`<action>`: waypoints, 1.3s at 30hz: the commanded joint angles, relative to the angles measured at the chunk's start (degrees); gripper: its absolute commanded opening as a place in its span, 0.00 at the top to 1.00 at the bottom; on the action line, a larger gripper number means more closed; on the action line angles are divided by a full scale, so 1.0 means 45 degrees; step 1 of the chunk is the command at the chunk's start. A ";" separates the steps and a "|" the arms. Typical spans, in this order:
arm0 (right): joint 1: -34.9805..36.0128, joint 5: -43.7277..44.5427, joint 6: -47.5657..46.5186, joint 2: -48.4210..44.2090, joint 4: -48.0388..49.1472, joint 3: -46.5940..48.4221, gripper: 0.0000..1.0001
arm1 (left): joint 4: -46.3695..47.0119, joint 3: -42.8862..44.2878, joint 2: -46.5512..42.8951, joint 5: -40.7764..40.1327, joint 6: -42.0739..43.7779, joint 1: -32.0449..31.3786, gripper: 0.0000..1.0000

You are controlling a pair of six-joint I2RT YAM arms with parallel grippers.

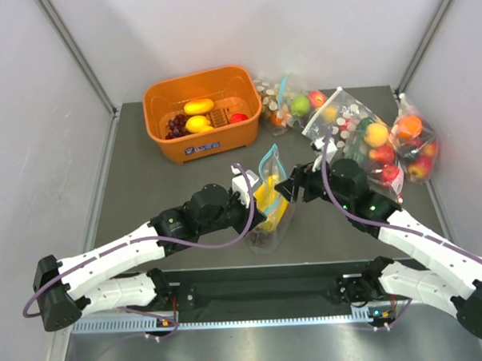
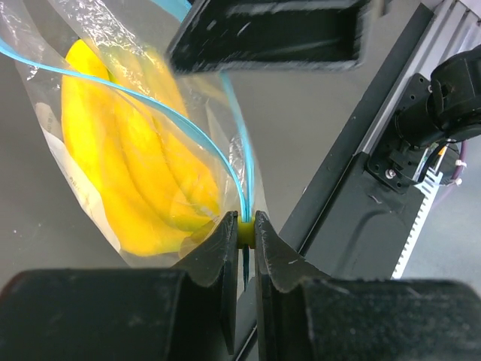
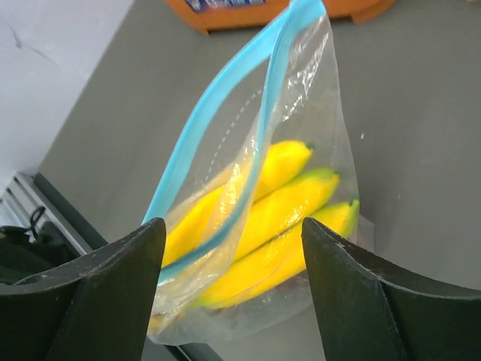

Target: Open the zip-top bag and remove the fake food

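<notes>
The clear zip-top bag point(image 1: 268, 215) stands upright at the table's middle front, its blue zip strip point(image 3: 218, 113) at the top and parted into an open mouth. Yellow bananas point(image 1: 271, 197) are inside, also in the left wrist view point(image 2: 128, 173) and the right wrist view point(image 3: 278, 203). My left gripper point(image 1: 256, 197) is shut on the end of the zip strip point(image 2: 246, 232), at a small yellow piece. My right gripper point(image 1: 291, 188) is open, its fingers either side of the bag point(image 3: 233, 233) without touching it. Dark grapes point(image 1: 177, 125) lie in the orange basket.
An orange basket point(image 1: 246, 108) at the back holds yellow oval fruits and a red one. A white-dotted bag point(image 1: 342, 120) and bags of apples and oranges point(image 1: 411, 145) lie at the back right. The rail's black edge point(image 2: 353, 173) is close in front.
</notes>
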 commanded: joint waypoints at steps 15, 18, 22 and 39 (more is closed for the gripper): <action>0.0736 0.0987 -0.0176 0.0582 0.1017 0.0621 1.00 | -0.0230 0.0887 -0.0615 -0.1901 0.0696 -0.0273 0.54; 0.0736 0.1007 -0.0196 0.0386 0.1036 0.0485 1.00 | -0.0425 0.1725 -0.0656 -0.2565 0.0561 -0.0253 0.30; 0.0774 0.1007 -0.0196 0.0269 0.1095 0.0153 1.00 | -0.0913 0.2720 -0.0071 -0.3365 0.0231 -0.0117 0.27; 0.1126 0.1104 -0.0411 -0.0376 0.1095 -0.0394 1.00 | 0.0882 0.2490 0.2547 0.0090 -0.2292 0.2716 0.25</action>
